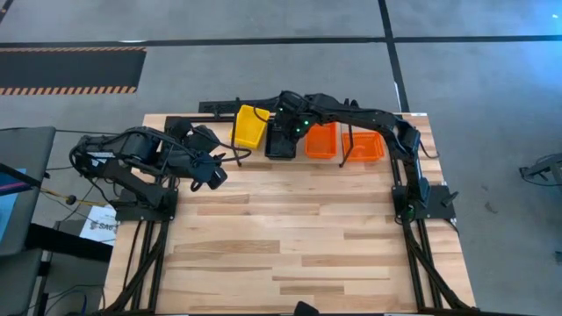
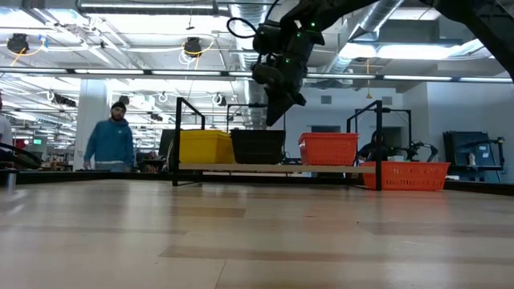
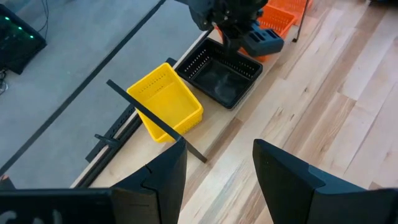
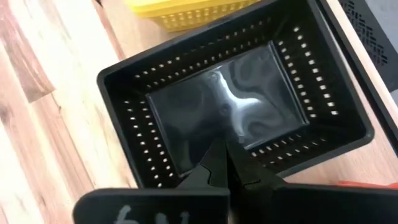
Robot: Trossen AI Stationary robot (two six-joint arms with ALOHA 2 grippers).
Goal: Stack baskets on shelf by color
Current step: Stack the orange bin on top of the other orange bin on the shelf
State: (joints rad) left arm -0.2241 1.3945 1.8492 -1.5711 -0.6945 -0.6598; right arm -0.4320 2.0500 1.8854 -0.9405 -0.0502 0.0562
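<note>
Right wrist view: right gripper (image 4: 227,163), fingers closed and empty, hovers over the black basket (image 4: 236,93); descending could knock it off the shelf (image 2: 273,167).

On the low wooden-board shelf with black wire hoops (image 2: 273,168) at the table's far edge: a yellow plastic mesh basket (image 1: 250,126) at the left end, a black mesh basket (image 1: 281,139) just beside it in the middle, an orange mesh basket (image 1: 322,140) to the right. Past the right hoop, off the board: another orange mesh basket (image 1: 363,146). Above the black basket: the right gripper (image 2: 275,100). Near the shelf's left end: the left gripper (image 1: 207,173).
</note>
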